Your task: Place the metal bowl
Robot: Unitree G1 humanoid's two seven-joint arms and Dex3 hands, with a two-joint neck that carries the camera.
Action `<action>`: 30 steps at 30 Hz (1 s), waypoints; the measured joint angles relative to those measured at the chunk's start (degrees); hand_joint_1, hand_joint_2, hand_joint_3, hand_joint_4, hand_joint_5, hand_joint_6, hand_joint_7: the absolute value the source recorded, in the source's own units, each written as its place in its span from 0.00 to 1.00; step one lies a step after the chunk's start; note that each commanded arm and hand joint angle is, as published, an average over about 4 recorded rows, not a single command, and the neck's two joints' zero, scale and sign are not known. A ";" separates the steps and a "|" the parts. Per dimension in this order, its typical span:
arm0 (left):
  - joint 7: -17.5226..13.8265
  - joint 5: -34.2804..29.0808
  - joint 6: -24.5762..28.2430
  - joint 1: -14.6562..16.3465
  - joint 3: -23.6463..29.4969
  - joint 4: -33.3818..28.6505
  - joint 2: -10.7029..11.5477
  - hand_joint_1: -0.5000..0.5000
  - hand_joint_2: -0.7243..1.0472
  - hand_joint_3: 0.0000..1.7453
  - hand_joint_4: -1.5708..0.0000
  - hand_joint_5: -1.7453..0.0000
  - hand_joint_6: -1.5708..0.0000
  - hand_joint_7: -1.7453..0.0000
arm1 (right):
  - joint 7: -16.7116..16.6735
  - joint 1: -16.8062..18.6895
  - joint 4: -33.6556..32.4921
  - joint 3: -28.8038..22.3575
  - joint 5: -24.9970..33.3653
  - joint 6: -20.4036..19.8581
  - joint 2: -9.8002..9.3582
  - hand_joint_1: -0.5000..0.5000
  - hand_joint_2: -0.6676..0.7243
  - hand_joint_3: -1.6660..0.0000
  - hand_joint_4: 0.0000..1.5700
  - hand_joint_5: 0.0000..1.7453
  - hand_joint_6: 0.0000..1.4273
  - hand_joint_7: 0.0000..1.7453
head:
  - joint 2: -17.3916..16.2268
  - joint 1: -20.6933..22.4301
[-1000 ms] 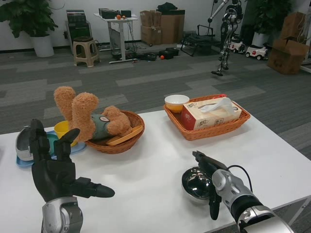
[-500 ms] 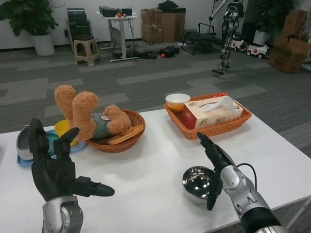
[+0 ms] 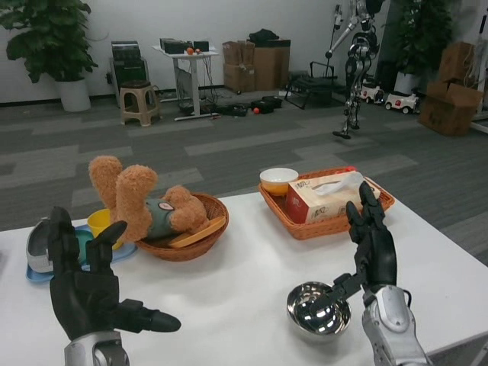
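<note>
The shiny metal bowl stands upright on the white table near its front edge, right of centre. My right hand is raised just right of the bowl, fingers spread and pointing up, holding nothing; its thumb reaches down toward the bowl's rim. My left hand is held up at the front left, open, with fingers apart and nothing in it.
A round wicker basket with a plush bear sits at the back left. A rectangular wicker tray at the back right holds a tissue box and a small bowl. A blue plate with a yellow cup lies at the far left.
My right hand has let go of the metal bowl and risen from it, fingers now pointing up. The bowl stays on the table. The camera has tilted up slightly.
</note>
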 measured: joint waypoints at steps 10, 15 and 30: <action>0.00 -0.01 0.00 0.00 -0.03 0.08 0.04 0.04 0.05 0.00 0.29 0.29 1.00 0.96 | -7.21 -0.71 1.93 7.12 1.03 -11.82 -0.27 0.12 0.95 1.00 0.00 0.00 0.00 0.07 | 4.26 1.63; 0.00 -0.04 0.00 0.00 -0.07 0.19 0.08 0.04 0.09 0.00 0.29 0.29 1.00 0.96 | -8.18 -1.31 2.45 8.80 1.45 -13.70 -0.22 0.12 0.95 1.00 0.00 0.00 0.00 0.08 | 4.07 1.25; -0.94 -0.21 0.00 -0.19 -0.56 0.86 0.51 0.02 0.06 0.00 0.26 0.28 0.98 0.96 | -5.56 -3.11 -1.74 10.25 1.61 -13.20 -1.35 0.17 0.91 1.00 0.00 0.12 0.00 0.12 | 4.19 0.89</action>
